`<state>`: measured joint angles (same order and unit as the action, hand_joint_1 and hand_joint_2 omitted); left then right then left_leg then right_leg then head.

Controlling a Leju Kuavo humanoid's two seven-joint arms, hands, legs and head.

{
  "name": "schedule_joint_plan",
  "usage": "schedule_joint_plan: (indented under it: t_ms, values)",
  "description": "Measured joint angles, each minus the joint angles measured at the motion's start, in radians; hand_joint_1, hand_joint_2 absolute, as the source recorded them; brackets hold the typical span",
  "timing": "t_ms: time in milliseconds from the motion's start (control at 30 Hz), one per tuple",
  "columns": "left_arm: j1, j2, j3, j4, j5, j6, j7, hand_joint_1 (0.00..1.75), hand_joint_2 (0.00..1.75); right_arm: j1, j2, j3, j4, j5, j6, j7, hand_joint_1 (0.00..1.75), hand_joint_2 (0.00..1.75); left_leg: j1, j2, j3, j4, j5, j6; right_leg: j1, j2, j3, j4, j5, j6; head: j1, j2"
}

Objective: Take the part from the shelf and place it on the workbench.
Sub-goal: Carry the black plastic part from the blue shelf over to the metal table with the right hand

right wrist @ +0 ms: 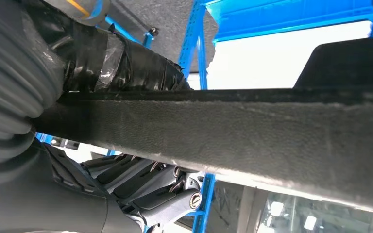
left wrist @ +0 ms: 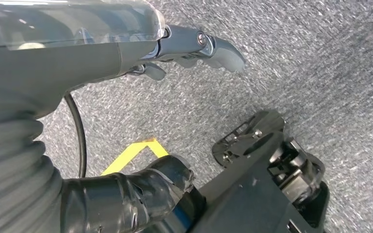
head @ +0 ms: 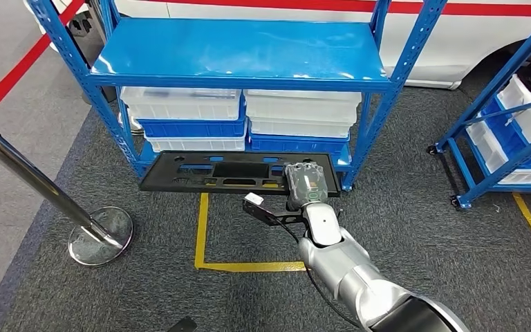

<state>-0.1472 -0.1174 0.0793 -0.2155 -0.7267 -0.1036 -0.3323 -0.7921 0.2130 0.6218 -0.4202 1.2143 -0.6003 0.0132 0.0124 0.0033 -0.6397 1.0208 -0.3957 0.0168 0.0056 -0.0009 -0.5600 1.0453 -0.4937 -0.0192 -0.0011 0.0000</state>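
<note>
Head view shows the blue metal shelf, then the long flat black plastic part just before its lowest level, gripped at one end by the right hand; fingers clamp its edge, so it should stay level. The left hand hangs empty, fingers loosely curled.

Flat black slotted part lies level before the shelf.

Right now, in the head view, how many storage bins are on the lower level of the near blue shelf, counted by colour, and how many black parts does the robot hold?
White bins: 4
Blue bins: 2
Black part, held by the right hand: 1
Total: 7
</note>
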Motion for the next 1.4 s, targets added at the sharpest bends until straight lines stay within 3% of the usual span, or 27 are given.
schedule_joint_plan:
  t_ms: [67,133,200,267,333,367,467,500,600,667,700,767,800,833,867,900,967,1033,1133,1200,1300,1333,1367,1400]
  values:
    - [0.0,-0.001,0.0,0.0,0.0,0.0,0.0,0.0,1.75,-0.001,0.0,0.0,0.0,-0.001,-0.002,0.0,1.75,1.75,0.0,0.001,-0.003,-0.004,0.011,-0.013,0.006,-0.001,0.002,-0.015,0.009,-0.007,0.0,0.0]
    - [0.0,0.0,0.0,0.0,0.0,-0.001,0.0,0.0,1.75,-0.001,0.0,0.0,0.0,-0.002,-0.002,0.0,1.75,1.75,0.001,0.001,-0.008,-0.003,0.009,-0.025,-0.001,-0.003,-0.001,-0.028,0.027,-0.016,0.001,0.0]
    - [0.001,0.002,0.0,0.0,-0.001,-0.001,0.0,0.0,1.75,-0.003,0.001,0.0,0.0,-0.002,-0.002,0.0,1.75,1.75,0.001,-0.001,-0.034,0.056,-0.043,-0.032,-0.009,-0.006,-0.01,-0.042,0.048,-0.028,0.0,0.0]
    - [0.001,0.002,0.0,0.0,-0.001,0.0,0.0,0.0,1.75,-0.002,0.002,0.0,0.0,-0.005,-0.002,-0.002,1.75,1.75,0.003,-0.002,-0.079,0.184,-0.124,-0.04,-0.008,-0.007,-0.027,-0.042,0.06,-0.033,-0.001,0.0]
    - [0.002,0.003,0.0,0.0,-0.002,0.0,0.0,0.0,1.75,0.004,0.002,0.0,0.0,-0.017,-0.001,-0.013,1.75,1.75,0.005,-0.001,-0.095,0.263,-0.157,-0.046,-0.008,-0.007,-0.044,-0.038,0.068,-0.03,-0.001,0.0]
    - [0.003,0.003,0.0,0.0,-0.002,0.0,0.0,0.0,1.75,0.008,0.002,-0.001,0.0,-0.028,0.0,-0.024,1.75,1.75,0.006,-0.001,-0.074,0.247,-0.147,-0.048,-0.008,-0.007,-0.051,-0.034,0.071,-0.028,-0.001,0.0]
    - [0.0,0.003,0.0,0.0,-0.002,0.002,0.0,0.0,1.75,0.016,0.002,-0.01,0.0,-0.073,0.002,-0.064,1.75,1.75,0.007,0.0,0.047,0.06,-0.088,-0.044,-0.008,-0.007,-0.07,-0.015,0.075,-0.02,-0.001,0.0]
    - [-0.001,0.004,0.001,0.0,-0.002,0.004,-0.001,0.0,1.75,0.019,0.002,-0.016,0.0,-0.098,0.002,-0.085,1.75,1.75,0.006,-0.001,0.07,0.019,-0.081,-0.039,-0.006,-0.008,-0.075,-0.009,0.076,-0.015,0.0,0.0]
    - [0.005,0.004,0.003,0.0,0.0,0.017,-0.006,0.0,1.75,0.053,0.005,-0.053,-0.007,-0.267,0.035,-0.213,1.75,1.75,0.003,-0.003,0.077,-0.004,-0.075,-0.022,-0.001,-0.009,-0.081,-0.007,0.083,0.001,0.0,0.0]
    - [0.009,0.004,0.008,0.0,0.004,0.029,-0.011,0.0,1.75,0.1,0.008,-0.092,-0.02,-0.42,0.075,-0.33,1.75,1.75,0.008,-0.003,0.078,-0.011,-0.065,-0.007,-0.003,-0.007,-0.087,0.01,0.066,0.011,0.0,0.0]
    - [0.01,0.004,0.011,0.0,0.006,0.034,-0.013,0.0,1.75,0.124,0.009,-0.112,-0.026,-0.48,0.092,-0.378,1.75,1.75,0.01,-0.002,0.076,-0.015,-0.06,0.0,-0.005,-0.005,-0.102,0.044,0.04,0.016,0.001,0.0]
    - [0.014,0.005,0.015,0.0,0.01,0.04,-0.016,0.0,1.75,0.167,0.01,-0.148,-0.035,-0.571,0.13,-0.439,1.75,1.75,0.01,-0.002,0.071,-0.016,-0.056,0.007,-0.01,-0.002,-0.152,0.165,-0.032,0.025,0.001,0.0]
    - [0.017,0.005,0.017,0.0,0.013,0.043,-0.018,0.0,1.75,0.188,0.01,-0.165,-0.037,-0.614,0.154,-0.458,1.75,1.75,0.009,-0.002,0.068,-0.015,-0.055,0.008,-0.012,-0.001,-0.178,0.227,-0.058,0.028,0.001,0.0]
    - [0.022,0.006,0.02,0.0,0.016,0.046,-0.02,0.0,1.75,0.212,0.01,-0.183,-0.041,-0.66,0.18,-0.474,1.75,1.75,0.009,-0.003,0.066,-0.015,-0.054,0.008,-0.013,-0.001,-0.191,0.263,-0.068,0.03,0.001,0.0]
    - [0.027,0.006,0.023,0.0,0.018,0.049,-0.022,0.0,1.75,0.238,0.009,-0.202,-0.045,-0.708,0.201,-0.491,1.75,1.75,0.009,-0.003,0.066,-0.014,-0.054,0.008,-0.014,-0.001,-0.184,0.261,-0.058,0.03,0.001,0.0]
    - [0.032,0.007,0.027,0.0,0.019,0.053,-0.025,0.0,1.75,0.264,0.008,-0.221,-0.051,-0.755,0.219,-0.51,1.75,1.75,0.009,-0.005,0.066,-0.013,-0.054,0.007,-0.015,-0.001,-0.159,0.219,-0.032,0.029,0.001,0.0]
    - [0.039,0.007,0.035,0.0,0.023,0.06,-0.03,0.0,1.75,0.308,0.007,-0.251,-0.062,-0.823,0.234,-0.545,1.75,1.75,0.008,-0.007,0.064,-0.008,-0.057,0.002,-0.015,-0.001,-0.084,0.081,0.022,0.02,0.001,0.0]
    - [0.042,0.008,0.043,0.0,0.03,0.068,-0.035,0.0,1.75,0.342,0.006,-0.274,-0.072,-0.877,0.251,-0.572,1.75,1.75,0.006,-0.006,0.06,-0.005,-0.058,-0.008,-0.009,0.0,-0.046,0.003,0.039,0.013,0.001,0.0]
    - [0.052,0.01,0.061,0.0,0.046,0.085,-0.051,0.0,1.75,0.412,0.0,-0.324,-0.078,-0.982,0.322,-0.618,1.75,1.75,0.007,-0.006,0.062,-0.006,-0.061,-0.024,-0.007,0.0,-0.041,-0.01,0.04,0.001,0.0,0.0]
    - [0.061,0.013,0.074,0.001,0.054,0.094,-0.062,0.0,1.75,0.459,-0.009,-0.357,-0.068,-1.026,0.381,-0.637,1.75,1.75,0.008,-0.005,0.049,0.028,-0.091,-0.033,-0.012,-0.003,-0.037,-0.02,0.045,-0.01,0.0,0.0]
    - [0.073,0.017,0.092,0.002,0.062,0.103,-0.073,0.0,1.75,0.518,-0.032,-0.395,-0.027,-1.045,0.391,-0.66,1.75,1.75,0.009,-0.005,-0.025,0.202,-0.187,-0.04,-0.011,-0.006,-0.038,-0.022,0.047,-0.02,-0.001,0.0]
    - [0.079,0.018,0.097,0.002,0.065,0.105,-0.076,0.0,1.75,0.537,-0.04,-0.405,-0.011,-1.046,0.381,-0.666,1.75,1.75,0.009,-0.005,-0.044,0.248,-0.201,-0.041,-0.01,-0.007,-0.038,-0.021,0.046,-0.021,-0.001,0.0]
    - [0.084,0.019,0.102,0.002,0.067,0.108,-0.078,0.0,1.75,0.553,-0.047,-0.413,0.002,-1.042,0.364,-0.666,1.75,1.75,0.009,-0.005,-0.046,0.259,-0.196,-0.041,-0.009,-0.007,-0.039,-0.02,0.046,-0.021,-0.001,0.0]
    - [0.088,0.02,0.107,0.002,0.069,0.11,-0.079,0.0,1.75,0.565,-0.053,-0.417,0.012,-1.03,0.333,-0.658,1.75,1.75,0.009,-0.005,-0.029,0.23,-0.173,-0.04,-0.009,-0.006,-0.04,-0.018,0.046,-0.021,-0.001,0.0]
